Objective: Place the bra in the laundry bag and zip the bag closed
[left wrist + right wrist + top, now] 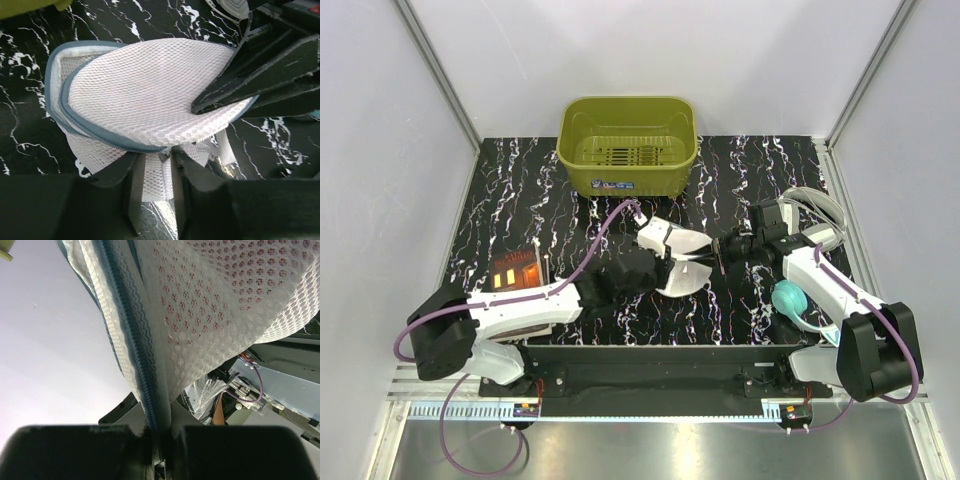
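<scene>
The white mesh laundry bag (677, 258) is held above the table's middle by my right gripper. My left gripper (658, 265) is closing on the zipper pull at the grey-blue zipper rim (100, 137), as the left wrist view shows (158, 162). My right gripper (714, 252) is shut on the zipper rim at the bag's right edge (159, 427); one of its fingers (250, 82) lies over the bag's top face (150, 90). A red tint shows through the mesh (200, 305), where the bra lies inside; the bra is otherwise hidden.
An olive-green basket (628, 146) stands at the back centre. A teal rounded item (787, 297) and a white bowl-like item with a grey rim (817, 212) lie on the right. A box with orange windows (517, 272) lies on the left.
</scene>
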Controlling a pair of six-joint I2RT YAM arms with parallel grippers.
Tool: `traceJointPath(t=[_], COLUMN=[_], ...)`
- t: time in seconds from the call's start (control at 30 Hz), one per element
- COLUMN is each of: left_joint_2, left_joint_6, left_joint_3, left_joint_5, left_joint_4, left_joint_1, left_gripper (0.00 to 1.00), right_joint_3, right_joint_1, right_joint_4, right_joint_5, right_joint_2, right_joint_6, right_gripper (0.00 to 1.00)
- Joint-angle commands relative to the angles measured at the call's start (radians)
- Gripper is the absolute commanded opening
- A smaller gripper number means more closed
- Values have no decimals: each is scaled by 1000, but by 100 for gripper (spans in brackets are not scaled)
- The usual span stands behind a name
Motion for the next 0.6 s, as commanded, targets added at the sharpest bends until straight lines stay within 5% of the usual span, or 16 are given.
traceJointPath(t=[0.0, 0.13, 0.57], left_joint_2=[20, 35, -172], left_joint_6=[13, 37, 46], left_joint_3=[55, 86, -66], left_joint_5=[-99, -136, -85], left_joint_4=[41, -12, -168], left_joint_1=[-3, -2, 110], left_gripper=[24, 0, 0], right_joint_3=[16, -3, 9], right_joint_1=[-4, -4, -4], right_joint_4=[35, 33, -71], right_joint_5=[-12, -14, 18], right_joint_2=[-34, -48, -36], right_joint_6=[18, -3, -216], right_gripper=[0, 0, 0])
